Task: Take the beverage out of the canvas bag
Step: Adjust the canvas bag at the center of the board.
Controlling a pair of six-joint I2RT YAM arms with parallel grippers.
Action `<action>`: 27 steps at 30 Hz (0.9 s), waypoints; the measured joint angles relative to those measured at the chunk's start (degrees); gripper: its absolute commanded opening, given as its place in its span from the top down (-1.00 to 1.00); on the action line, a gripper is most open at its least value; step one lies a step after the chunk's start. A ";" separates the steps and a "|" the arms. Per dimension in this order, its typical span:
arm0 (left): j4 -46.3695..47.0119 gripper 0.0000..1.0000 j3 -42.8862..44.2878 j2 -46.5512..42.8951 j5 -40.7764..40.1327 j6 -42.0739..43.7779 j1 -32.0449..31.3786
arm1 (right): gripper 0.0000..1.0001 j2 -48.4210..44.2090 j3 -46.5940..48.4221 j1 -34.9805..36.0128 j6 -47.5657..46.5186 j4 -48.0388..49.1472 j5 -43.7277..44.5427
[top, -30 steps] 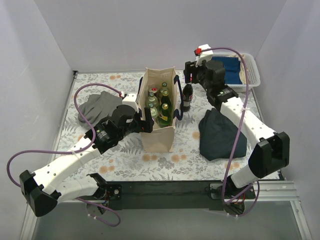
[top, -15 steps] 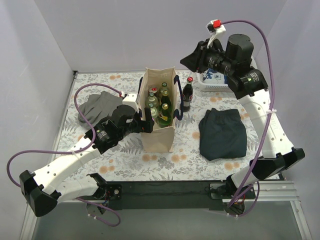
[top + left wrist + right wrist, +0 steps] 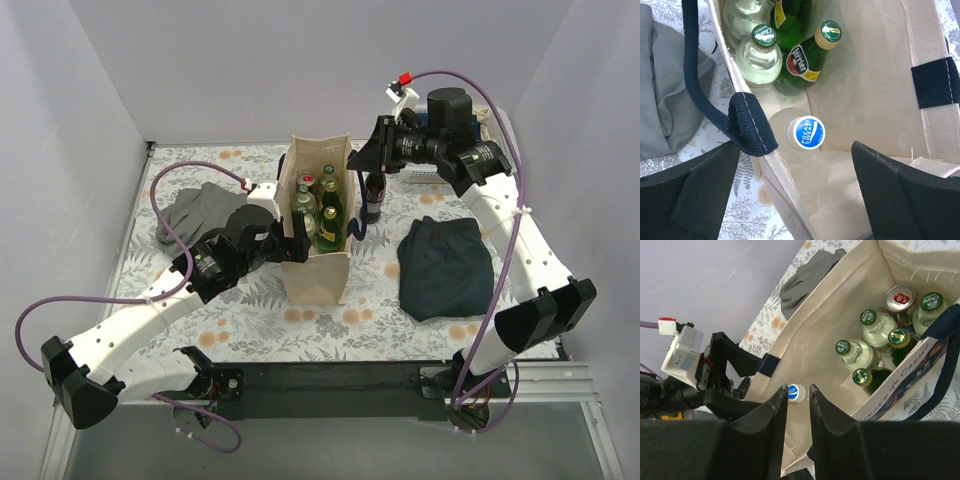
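Left jaws straddle one wall of the canvas bag [image 3: 875, 75].

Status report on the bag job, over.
Left tool open, astride wall of canvas bag. Right tool narrowly open, empty, high beside bag. Several bottles inside; dark bottle stands outside. Nothing blocking.

Cream canvas bag [image 3: 318, 270], navy handles [image 3: 696, 60], green bottles [image 3: 801, 62].

Bottles [image 3: 318, 205] in canvas bag [image 3: 318, 278]; lone bottle [image 3: 372, 200] just right, maybe touching.
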 measured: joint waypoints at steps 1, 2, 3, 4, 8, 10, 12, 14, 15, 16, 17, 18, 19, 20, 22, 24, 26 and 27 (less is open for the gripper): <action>-0.17 -0.86 0.20 0.00 -0.02 -0.04 0.00 | 0.41 0.00 -0.44 0.00 0.09 -0.04 -0.22; -0.26 -0.86 0.33 0.00 -0.02 -0.09 0.00 | 0.41 0.00 -0.79 -0.02 0.22 -0.17 -0.39; -0.42 -0.85 0.44 0.00 -0.02 -0.17 0.00 | 0.41 0.02 -1.05 -0.02 0.46 -0.20 -0.74; -0.61 -0.85 0.57 0.00 -0.02 -0.20 0.00 | 0.41 0.02 -1.25 -0.02 0.83 -0.15 -1.25; -1.11 -0.85 0.98 0.00 -0.02 -0.37 0.00 | 0.41 -0.31 -3.39 -0.02 2.27 1.55 -2.54; -1.11 -0.85 1.05 0.00 -0.02 -0.44 0.00 | 0.41 -1.33 -7.04 -0.02 4.07 3.89 -3.37; -1.27 -0.85 1.05 0.00 -0.02 -0.48 0.00 | 0.41 -2.40 -10.86 -0.02 5.99 6.14 -3.98; -1.31 -0.85 1.05 0.00 -0.02 -0.59 0.00 | 0.41 -3.13 -13.66 -0.02 7.52 7.78 -4.24; -1.29 -0.85 1.05 0.00 -0.02 -0.63 0.00 | 0.41 -3.23 -14.32 -0.02 8.09 8.13 -4.24; -1.31 -0.85 1.05 -0.02 -0.02 -0.63 0.00 | 0.41 -3.26 -14.69 -0.02 8.50 8.66 -4.28; -1.31 -0.86 1.05 -0.04 -0.02 -0.66 0.00 | 0.41 -3.30 -14.95 -0.02 8.96 9.38 -4.26; -1.31 -0.85 1.05 -0.09 -0.02 -0.66 0.00 | 0.41 -3.32 -14.97 -0.02 9.18 9.84 -4.20; -1.31 -0.85 1.03 -0.11 -0.02 -0.66 0.00 | 0.41 -3.45 -15.02 -0.02 9.29 10.60 -4.07; -1.31 -0.86 1.03 -0.17 -0.02 -0.68 0.00 | 0.41 -3.58 -15.02 -0.02 9.35 11.04 -3.82; -1.31 -0.86 1.03 -0.33 -0.04 -0.79 0.00 | 0.41 -4.24 -15.02 0.00 9.25 11.72 -2.64; -1.31 -0.86 1.05 -0.52 -0.04 -0.83 0.00 | 0.41 -5.16 -15.06 -0.02 8.85 12.24 -0.79; -1.31 -0.86 1.05 -0.74 -0.04 -0.85 0.00 | 0.41 -6.56 -15.61 -0.02 8.26 12.72 1.81; -1.29 -0.85 1.03 -0.87 -0.07 -0.85 0.00 | 0.41 -7.19 -15.78 -0.02 7.93 12.70 2.86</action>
